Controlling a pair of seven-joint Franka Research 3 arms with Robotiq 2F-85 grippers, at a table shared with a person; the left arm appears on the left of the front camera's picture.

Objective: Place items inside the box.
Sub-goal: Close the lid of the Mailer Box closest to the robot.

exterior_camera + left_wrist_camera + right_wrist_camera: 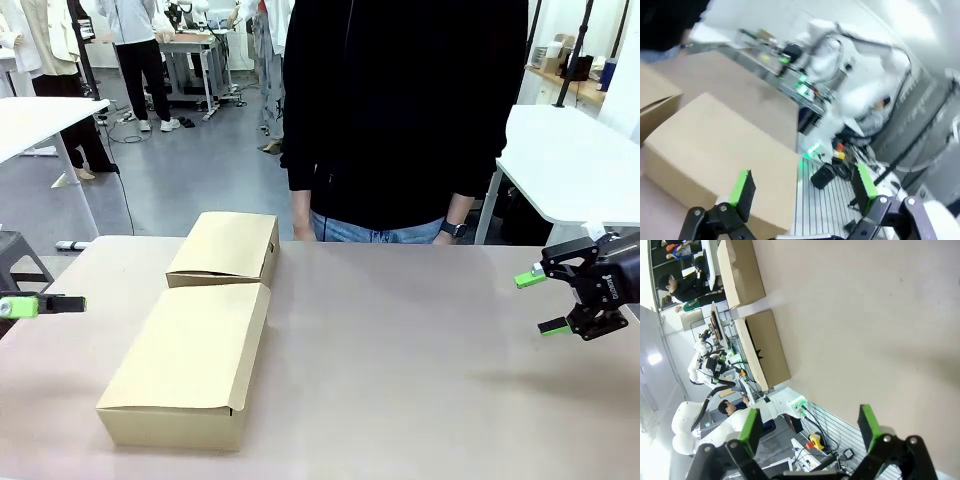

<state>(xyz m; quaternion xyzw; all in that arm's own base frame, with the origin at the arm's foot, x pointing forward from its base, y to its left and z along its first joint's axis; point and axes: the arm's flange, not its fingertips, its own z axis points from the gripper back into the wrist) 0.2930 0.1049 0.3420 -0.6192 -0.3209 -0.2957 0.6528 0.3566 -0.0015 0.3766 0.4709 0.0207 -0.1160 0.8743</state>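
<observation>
The box [190,365], long plain brown cardboard with its flap lid shut, lies on the table at the near left. My left gripper [45,304] hovers at the table's left edge, beside the box and apart from it. In the left wrist view this gripper [802,185] is open and empty with the box ahead of it. My right gripper [542,303] hangs open above the table's right side, far from the box. Its wrist view shows the open gripper [809,424] empty, with the box [765,347] across the table. The items are out of view.
A shorter cardboard box [225,248], also shut, sits just behind the long one, almost touching it. A person in a black top [400,110] stands at the table's far edge. The tabletop [420,360] is bare from the middle to the right.
</observation>
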